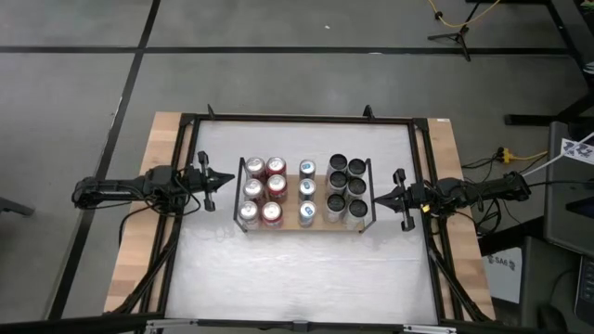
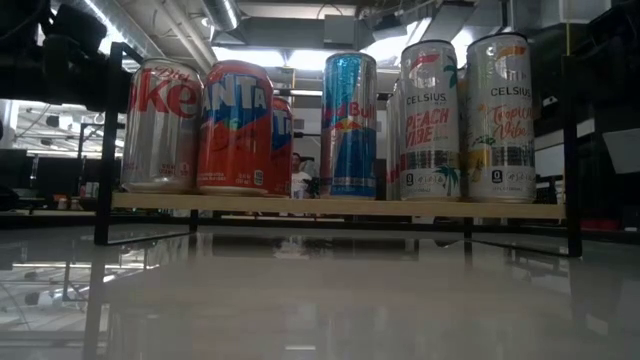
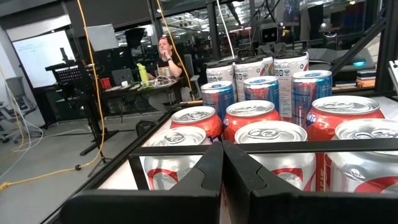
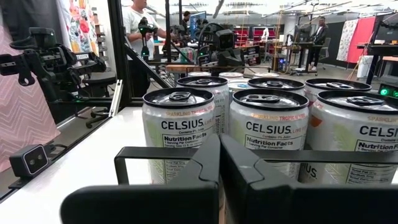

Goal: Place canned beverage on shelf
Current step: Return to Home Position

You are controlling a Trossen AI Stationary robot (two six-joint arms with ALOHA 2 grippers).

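Observation:
The shelf, a light-brown board with black end rails, stands on its thin black legs in the middle of the white table. Upright on it are red and silver soda cans at its left, blue cans in the middle and white Celsius cans at its right. The low view shows them side by side on the board. My left gripper points level at the shelf's left rail, shut and empty. My right gripper points level at the right rail, also shut and empty.
Bare white tabletop stretches on the shelf's near side, with a narrower strip on the far side. A black frame runs round the table. People are in the room beyond the table.

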